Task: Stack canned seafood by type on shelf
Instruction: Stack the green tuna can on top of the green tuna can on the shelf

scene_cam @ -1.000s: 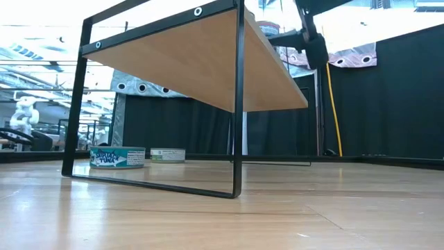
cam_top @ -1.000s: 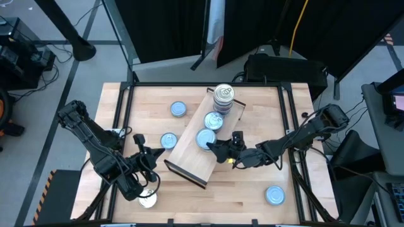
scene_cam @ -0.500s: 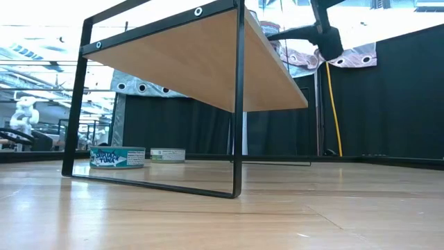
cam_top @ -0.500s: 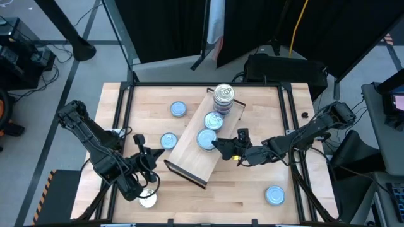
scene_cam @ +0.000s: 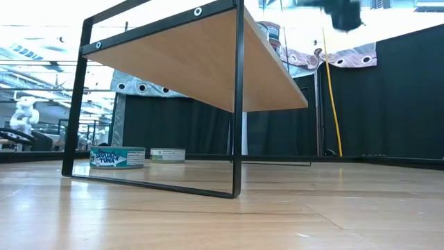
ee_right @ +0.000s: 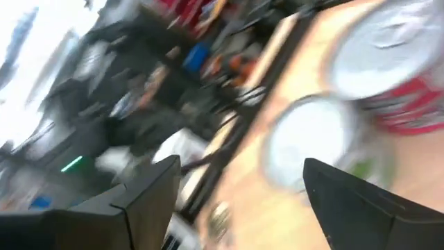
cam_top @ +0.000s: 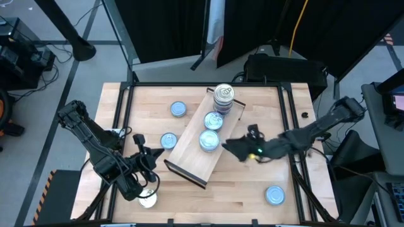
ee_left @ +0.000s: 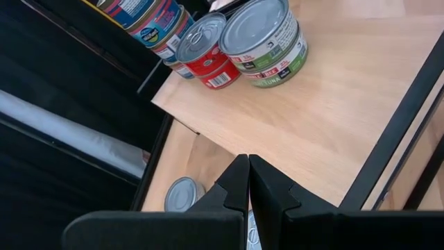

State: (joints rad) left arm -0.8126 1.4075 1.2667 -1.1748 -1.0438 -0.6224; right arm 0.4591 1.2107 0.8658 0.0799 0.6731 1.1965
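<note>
Light-wood shelf board (cam_top: 192, 150) diagonal on wooden counter (cam_top: 252, 195), three stacks of round tins (cam_top: 209, 140) in row atop; right claw (cam_top: 235, 148) open just beside shelf; left claw (cam_top: 146, 178) closed, empty.

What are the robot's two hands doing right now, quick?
Left gripper: shut, holding nothing, near the table's front left.
Right gripper: open, empty, beside the shelf.
</note>
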